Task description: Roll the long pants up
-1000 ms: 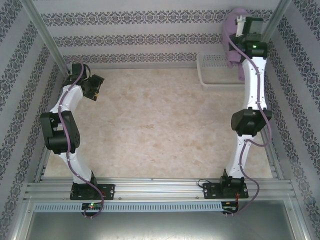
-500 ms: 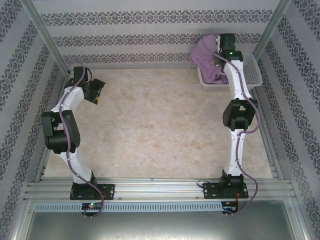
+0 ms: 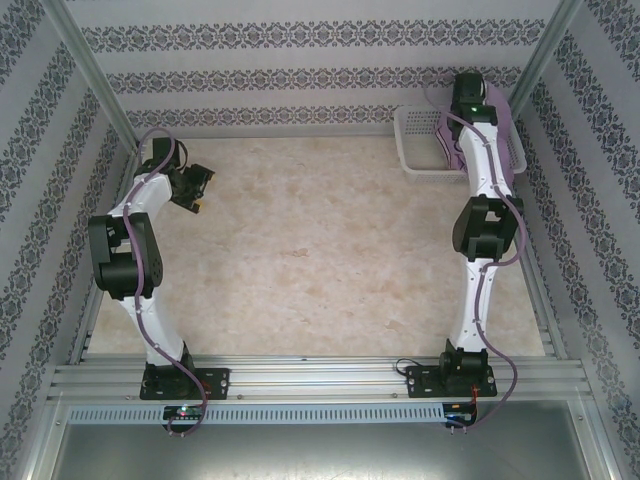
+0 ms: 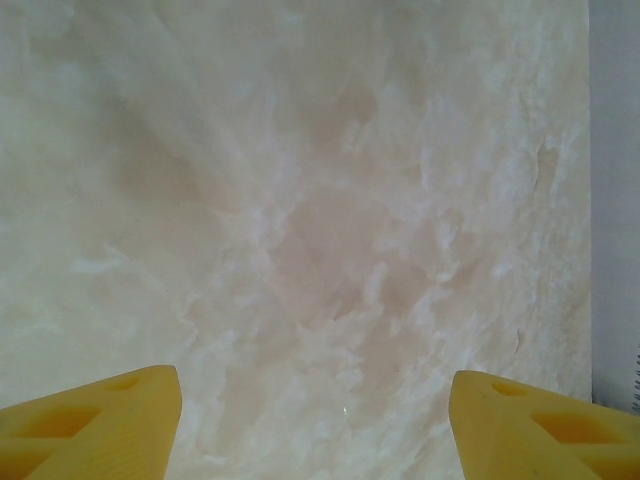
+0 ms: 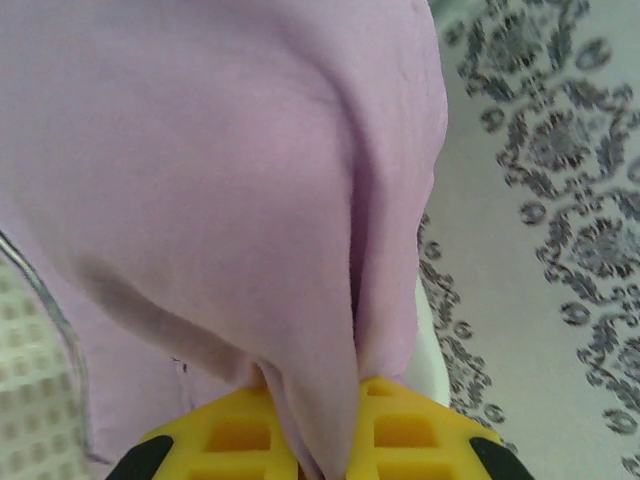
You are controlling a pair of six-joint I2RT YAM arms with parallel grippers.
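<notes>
So, my right end effector [image 5: 312,425] pinching pants [image 5: 200,180] fold, cloth bunched over basket [image 3: 415,135], far right corner. And my left end effector [image 4: 315,420] spread, well apart across tabletop [image 3: 320,250]. Right arm nearer; long axis can't tell.

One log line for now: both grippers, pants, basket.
left gripper: open over table | right gripper: shut on pants | pants: bunched at basket, far right | rolling: not started

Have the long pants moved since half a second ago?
Yes. The long pants, held by the right gripper, swung from the white basket's left end to its right side.
</notes>
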